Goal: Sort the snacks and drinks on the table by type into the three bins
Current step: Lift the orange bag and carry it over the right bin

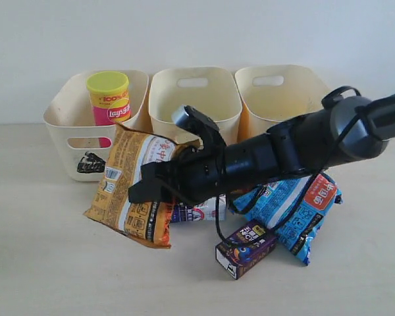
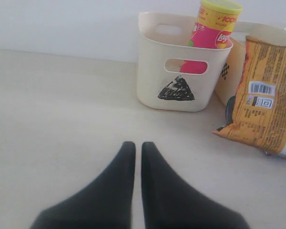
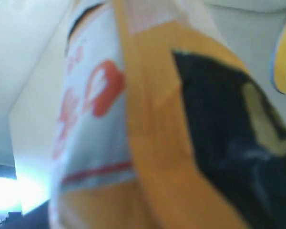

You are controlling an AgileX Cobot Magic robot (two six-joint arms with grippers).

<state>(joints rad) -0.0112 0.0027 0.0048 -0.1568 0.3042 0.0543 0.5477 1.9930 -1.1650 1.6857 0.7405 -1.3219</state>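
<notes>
One tube [image 1: 108,99] is binned; the right tool [image 1: 146,184] grips the orange bag [image 1: 122,197], the left tool [image 2: 138,147] is closed; blue bag [image 1: 296,210], purple carton [image 1: 245,249] and white carton [image 1: 201,212] lie unsorted.

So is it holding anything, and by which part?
The right gripper pinches the orange snack bag by one long edge. The left gripper holds nothing.

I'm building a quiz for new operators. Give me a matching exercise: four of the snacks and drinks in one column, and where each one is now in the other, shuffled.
1 pink chip tube
2 orange bag
3 blue bag
4 purple carton

A lying on the table before the right-hand bin
B standing in the triangle-marked bin
C on the table, closest to the exterior camera
D gripped by the right fingers

Pairs: 1-B, 2-D, 3-A, 4-C
</notes>
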